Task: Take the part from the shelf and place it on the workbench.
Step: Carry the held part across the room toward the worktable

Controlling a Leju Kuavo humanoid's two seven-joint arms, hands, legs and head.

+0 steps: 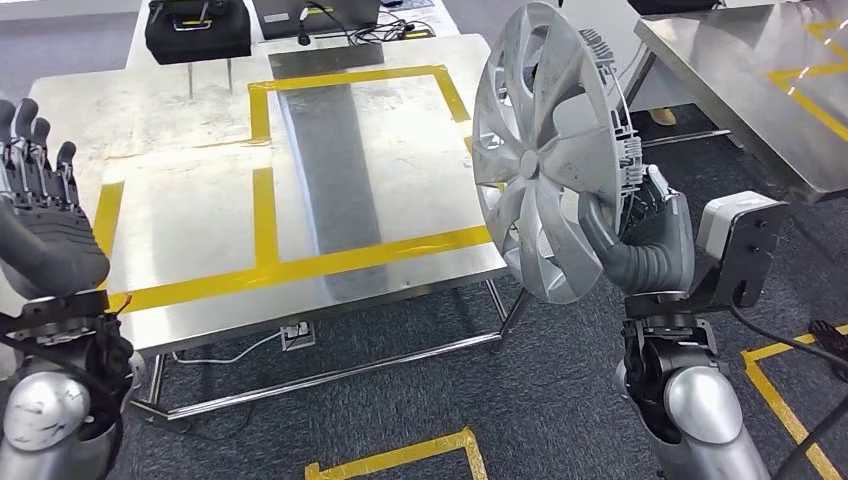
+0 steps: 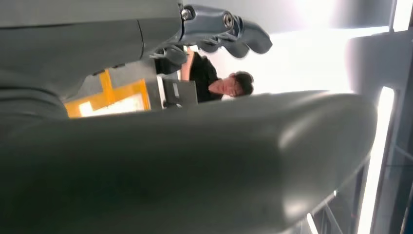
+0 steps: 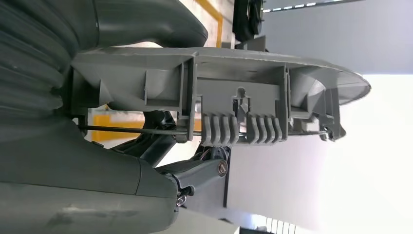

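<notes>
hubcap [image 1: 545,160] in right hand [image 1: 650,235], clips [image 3: 243,129] seemingly wrist-visible

A workshop floor, seen from where I stand.

In front of me is a steel counter [image 1: 200,130] marked off with yellow tape [image 1: 300,268]; a second steel counter [image 1: 740,80] sits to my right, more tape lines cross the grey carpet floor [image 1: 400,400], and cables [image 1: 385,28] and a black case [image 1: 197,30] lie beyond.
</notes>
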